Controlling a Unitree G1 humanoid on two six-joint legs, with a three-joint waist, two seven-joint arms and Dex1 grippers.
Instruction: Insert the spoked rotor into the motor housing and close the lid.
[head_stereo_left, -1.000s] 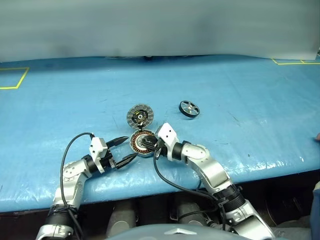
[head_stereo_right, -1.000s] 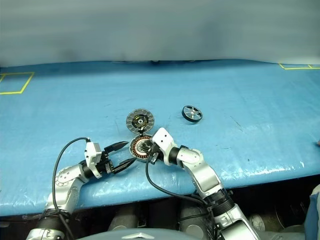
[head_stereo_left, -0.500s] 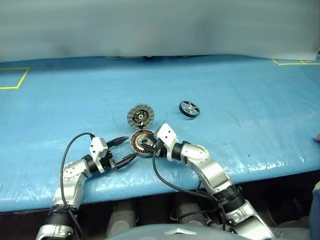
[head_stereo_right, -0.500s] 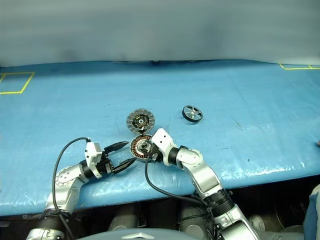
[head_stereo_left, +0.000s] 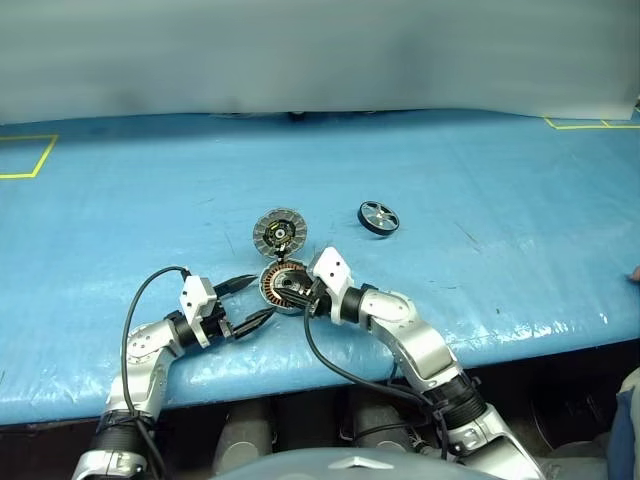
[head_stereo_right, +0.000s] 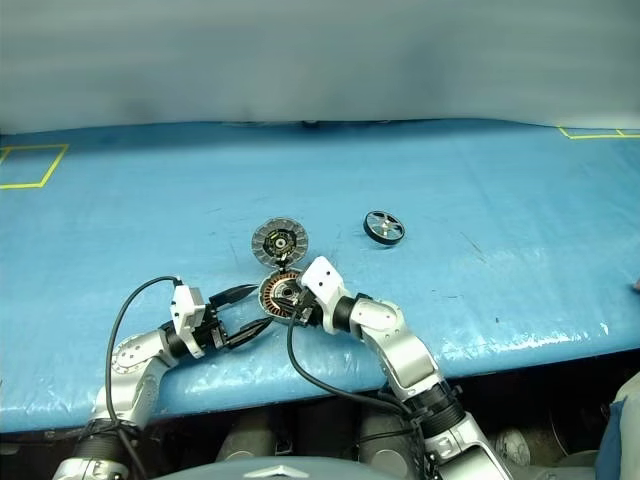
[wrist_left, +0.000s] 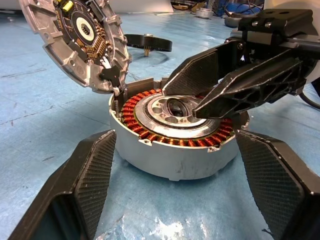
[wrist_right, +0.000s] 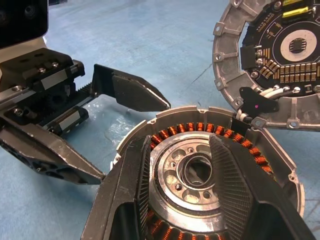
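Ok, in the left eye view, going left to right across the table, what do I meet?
Left end effector with fingers spread → motor housing, its lid swung open behind it → right end effector over the housing's hub → spoked rotor, lying apart on the blue table.

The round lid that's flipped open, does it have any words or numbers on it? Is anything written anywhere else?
No text can be read in these pictures.
The lid carries a dark circuit board with gold and yellow parts; any print on it is too small to read.
The motor housing shows copper windings and bare metal, no writing.
The spoked rotor shows no label.
The blue table cover bears yellow tape lines, which are marks, not words.
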